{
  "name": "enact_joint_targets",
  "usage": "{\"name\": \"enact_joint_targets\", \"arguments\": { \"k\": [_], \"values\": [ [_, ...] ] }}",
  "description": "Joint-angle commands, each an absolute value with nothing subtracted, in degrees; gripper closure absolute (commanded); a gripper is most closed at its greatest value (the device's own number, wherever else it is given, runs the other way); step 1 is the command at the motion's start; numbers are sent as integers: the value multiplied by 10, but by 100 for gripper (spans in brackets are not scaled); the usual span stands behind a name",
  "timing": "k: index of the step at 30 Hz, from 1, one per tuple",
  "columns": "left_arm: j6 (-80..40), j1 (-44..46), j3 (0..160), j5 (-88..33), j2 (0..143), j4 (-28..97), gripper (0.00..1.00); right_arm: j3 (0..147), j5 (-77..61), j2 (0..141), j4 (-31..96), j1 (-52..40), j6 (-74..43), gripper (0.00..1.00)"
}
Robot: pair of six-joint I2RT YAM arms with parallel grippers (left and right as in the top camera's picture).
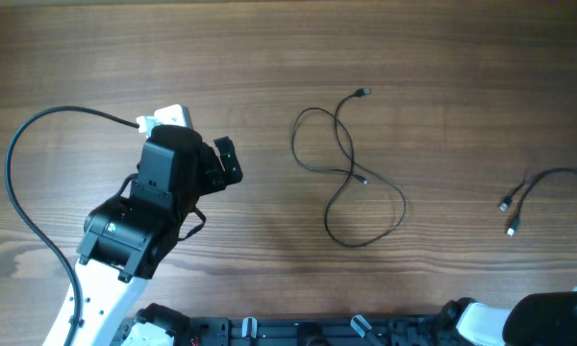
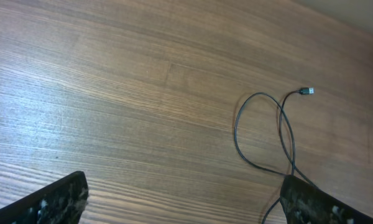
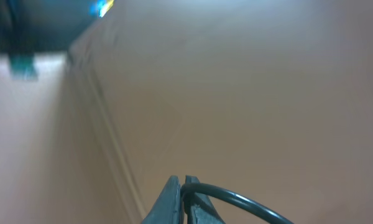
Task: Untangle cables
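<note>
Our right fingers (image 3: 169, 200) pinch one cable (image 3: 236, 200) to keep it apart; left fingers (image 2: 56, 202) gape beside the looped cable (image 2: 235, 132).

Cables (image 1: 350, 168) black; table (image 1: 269, 48) brown, streaked wood grain; left hand (image 1: 228, 161) black.

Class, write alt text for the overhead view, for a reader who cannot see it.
A thin black cable lies in loose crossed loops in the middle of a wooden table. The left gripper is open beside it, holding nothing. A second cable with two plug ends runs off the picture's right edge.
</note>
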State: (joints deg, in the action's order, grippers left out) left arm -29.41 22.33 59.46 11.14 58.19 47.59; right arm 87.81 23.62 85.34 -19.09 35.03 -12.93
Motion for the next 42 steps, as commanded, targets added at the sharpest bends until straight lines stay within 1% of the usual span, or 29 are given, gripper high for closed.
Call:
{"name": "enact_joint_targets", "arguments": {
  "k": [1, 2, 3, 6, 8, 12, 14, 18, 22, 26, 27, 28, 29, 30, 33, 36, 37, 39, 42],
  "values": [
    [-287, 218, 597, 118, 582, 474, 0, 882, 146, 857, -249, 385, -319, 95],
    [-287, 218, 597, 119, 582, 474, 0, 882, 129, 858, -269, 388, -363, 95],
    [-287, 218, 597, 119, 582, 474, 0, 882, 126, 858, -277, 388, -381, 95],
    [-287, 218, 597, 119, 582, 474, 0, 882, 58, 865, -281, 388, -383, 95],
    [-287, 218, 597, 118, 582, 474, 0, 882, -3, 889, -254, 387, -344, 95],
    [-287, 218, 597, 118, 582, 474, 0, 882, -49, 945, -152, 387, -340, 95],
    [-287, 218, 597, 119, 582, 474, 0, 882, -69, 983, -80, 377, -291, 95],
    [-287, 218, 597, 119, 582, 474, 0, 882, -59, 1058, 45, 355, -183, 95],
    [-287, 218, 597, 119, 582, 474, 0, 882, -50, 1107, 120, 329, -111, 95],
    [-287, 218, 597, 119, 582, 474, 0, 882, -12, 1123, 168, 291, -88, 95],
    [-287, 218, 597, 119, 582, 474, 0, 882, -12, 1123, 180, 285, -82, 89],
    [-287, 218, 597, 119, 582, 474, 0, 882, -11, 1123, 195, 278, -74, 62],
    [-287, 218, 597, 119, 582, 474, 0, 882, -13, 1123, 214, 272, -75, 19],
    [-287, 218, 597, 119, 582, 474, 0, 882, -14, 1123, 233, 268, -75, 0],
    [-287, 218, 597, 119, 582, 474, 0, 882, -32, 1123, 310, 255, -75, 0],
    [-287, 218, 597, 119, 582, 474, 0, 882, -118, 1123, 416, 236, -71, 0],
    [-287, 218, 597, 119, 582, 474, 0, 882, -131, 1123, 442, 226, -48, 0],
    [-287, 218, 597, 119, 582, 474, 0, 882, -133, 1123, 507, 192, -16, 1],
    [-287, 218, 597, 119, 582, 474, 0, 879, -154, 1123, 594, 129, -13, 1]
  ]
}}
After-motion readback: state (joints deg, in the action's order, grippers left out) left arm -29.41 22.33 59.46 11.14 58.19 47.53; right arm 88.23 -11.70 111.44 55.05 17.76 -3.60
